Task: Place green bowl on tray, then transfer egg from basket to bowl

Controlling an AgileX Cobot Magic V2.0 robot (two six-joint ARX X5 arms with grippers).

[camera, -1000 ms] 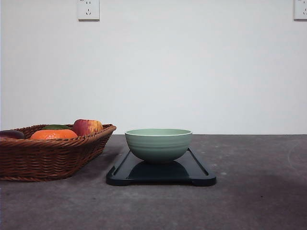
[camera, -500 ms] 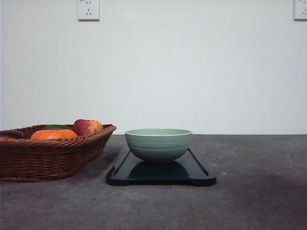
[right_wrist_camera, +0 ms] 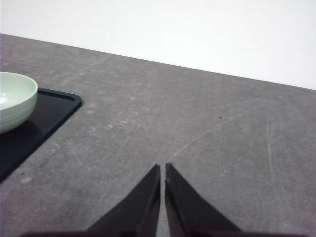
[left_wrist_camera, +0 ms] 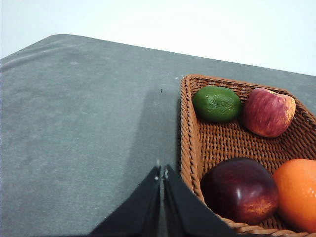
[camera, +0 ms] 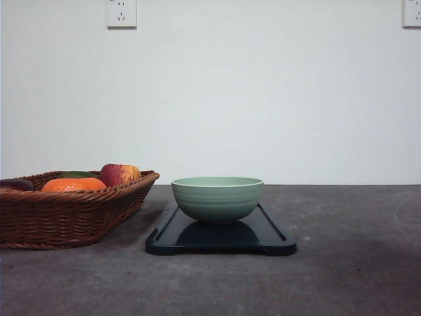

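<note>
Grey table point(camera: 355, 276), green bowl point(camera: 217, 197) on tray point(camera: 271, 236)

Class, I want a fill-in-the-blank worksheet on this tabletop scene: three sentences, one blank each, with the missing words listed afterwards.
1. The green bowl stands on the ____, a flat dark slab beside the basket.
2. In the left wrist view, the basket holds a lime, two apples and an ____.
3. The left gripper and the right gripper both have their jaws ____.

Missing words: tray; orange; shut
</note>
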